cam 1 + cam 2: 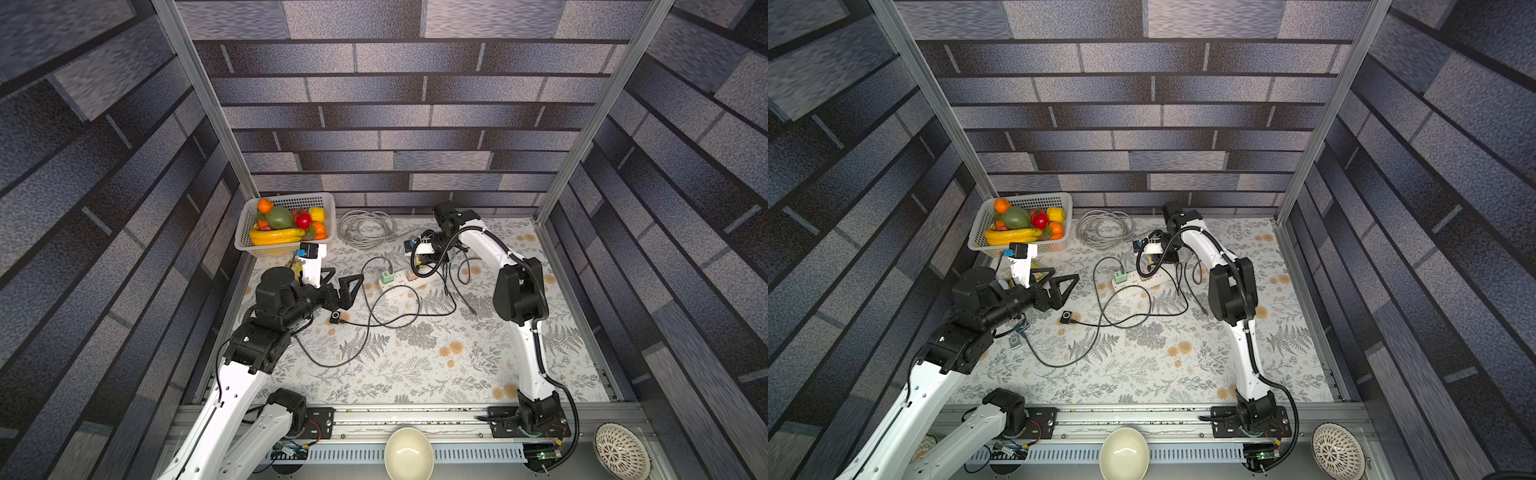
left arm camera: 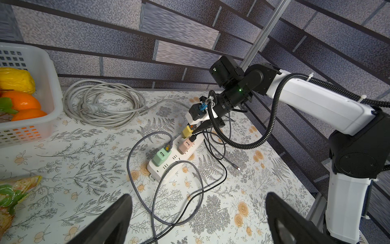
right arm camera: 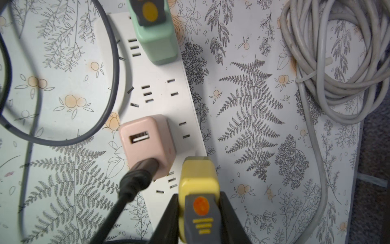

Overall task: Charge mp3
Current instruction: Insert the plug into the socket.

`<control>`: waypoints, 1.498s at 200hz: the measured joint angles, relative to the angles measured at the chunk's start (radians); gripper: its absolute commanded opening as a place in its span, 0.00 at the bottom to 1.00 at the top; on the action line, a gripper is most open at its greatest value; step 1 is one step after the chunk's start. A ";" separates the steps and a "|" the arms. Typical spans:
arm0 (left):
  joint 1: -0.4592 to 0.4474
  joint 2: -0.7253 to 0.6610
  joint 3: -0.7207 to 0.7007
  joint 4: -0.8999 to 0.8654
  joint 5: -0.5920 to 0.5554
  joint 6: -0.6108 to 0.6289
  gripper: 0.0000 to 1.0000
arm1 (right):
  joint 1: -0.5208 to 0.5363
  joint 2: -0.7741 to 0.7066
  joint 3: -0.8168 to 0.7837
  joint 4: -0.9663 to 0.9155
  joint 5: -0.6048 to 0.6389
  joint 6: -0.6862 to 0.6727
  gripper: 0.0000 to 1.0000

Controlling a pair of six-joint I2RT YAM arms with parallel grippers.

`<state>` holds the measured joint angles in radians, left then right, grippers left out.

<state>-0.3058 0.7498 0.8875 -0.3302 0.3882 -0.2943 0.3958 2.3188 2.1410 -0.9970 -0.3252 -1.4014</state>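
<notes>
I see the small black square mp3 player (image 1: 336,318) lying flat on the flowered table cover (image 1: 415,365). It is on the side of the long white power strip (image 3: 156,74) that faces the arm bases, a little beyond the end of the strip with the mint green charger block (image 3: 156,42). A thin black cable (image 1: 374,325) is already in the player's side and leaves about parallel to the strip. Through the loops I cannot follow which charger it reaches.

The right gripper (image 3: 199,196) is at the opposite end of the strip, well apart from the player. Its two black fingers (image 3: 168,213) pinch the yellow plastic charger block (image 3: 198,175) from both sides. A grey USB plug with an orange dot (image 3: 201,219) sits in the top of the block. The block stands up from the strip, so its long axis runs along the fingers, toward the sockets. I judge that seating this block is the step in hand, and the push must go along this axis, not sideways. Whether its pins are fully in, I cannot tell.

The left gripper (image 1: 347,286) hovers high over the table, to the left of the green end of the strip, fingers spread wide and empty. The player lies far below its fingertips, on the base side, so the left arm is clearly the nearer one if the player needs holding.
</notes>
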 measured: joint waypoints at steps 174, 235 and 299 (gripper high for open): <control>-0.001 0.128 0.018 0.033 0.093 -0.028 1.00 | 0.008 0.001 -0.016 0.004 -0.002 -0.108 0.00; -0.220 0.446 -0.063 0.211 -0.024 -0.096 0.86 | 0.011 0.036 0.042 -0.036 -0.008 -0.080 0.00; -0.216 0.738 -0.061 0.308 -0.129 -0.190 0.53 | 0.017 -0.018 -0.061 0.034 0.001 -0.015 0.00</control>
<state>-0.5220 1.4876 0.8265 -0.0219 0.2592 -0.4847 0.4129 2.3005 2.0800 -0.9634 -0.3244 -1.4166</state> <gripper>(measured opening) 0.579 0.279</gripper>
